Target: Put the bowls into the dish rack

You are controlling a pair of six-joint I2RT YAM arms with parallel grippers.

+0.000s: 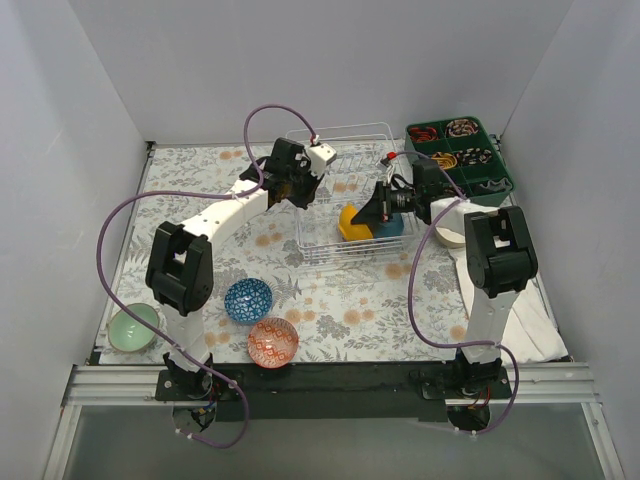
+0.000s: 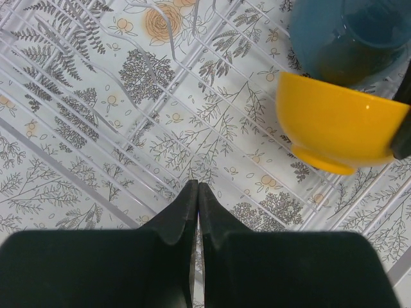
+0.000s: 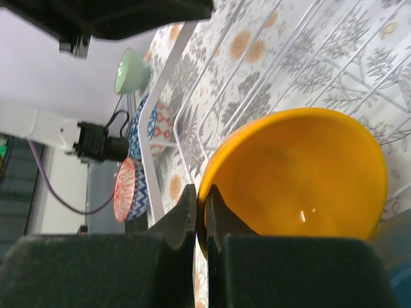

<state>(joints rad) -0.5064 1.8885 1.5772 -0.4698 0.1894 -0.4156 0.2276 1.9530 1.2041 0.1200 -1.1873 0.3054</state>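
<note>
The white wire dish rack point(image 1: 330, 190) stands at the back centre. In it the orange-yellow bowl point(image 1: 352, 224) stands on edge next to the plain blue bowl point(image 1: 390, 226). My right gripper point(image 1: 372, 212) is shut on the orange-yellow bowl's rim point(image 3: 212, 192), one finger inside and one outside. My left gripper point(image 1: 298, 192) is shut and empty above the rack's left part point(image 2: 128, 128); the orange-yellow bowl point(image 2: 334, 125) and blue bowl point(image 2: 347, 38) show to its right. The blue-patterned bowl point(image 1: 248, 300), red-and-white bowl point(image 1: 273, 341) and mint bowl point(image 1: 133, 327) sit on the table at front left. The cream bowl point(image 1: 450, 228) lies right of the rack.
A dark green compartmented tray point(image 1: 460, 150) of small items stands at the back right. A white cloth point(image 1: 530, 315) lies at the right under the right arm. White walls close in the table on three sides.
</note>
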